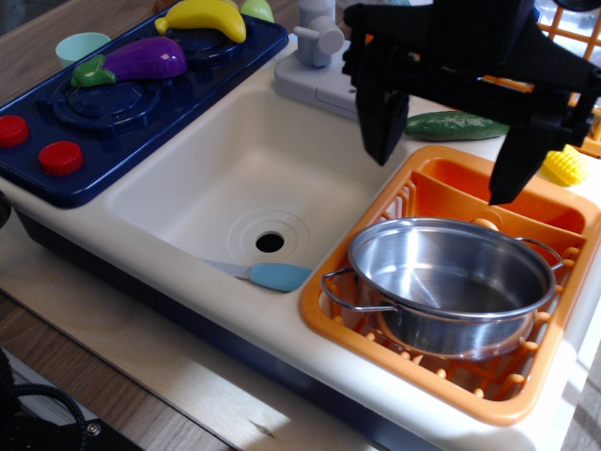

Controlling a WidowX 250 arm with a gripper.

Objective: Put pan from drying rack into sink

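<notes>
The steel pan (pixel 453 282) sits in the orange drying rack (pixel 423 366), beside the cream sink (pixel 188 188); the black gripper (pixel 449 174) hangs above the rack's back edge, fingers spread wide, holding and touching nothing; a sound grasp likely means descending to straddle the pan's far rim before closing; the sink holds only a blue-handled knife (pixel 263 274).
</notes>
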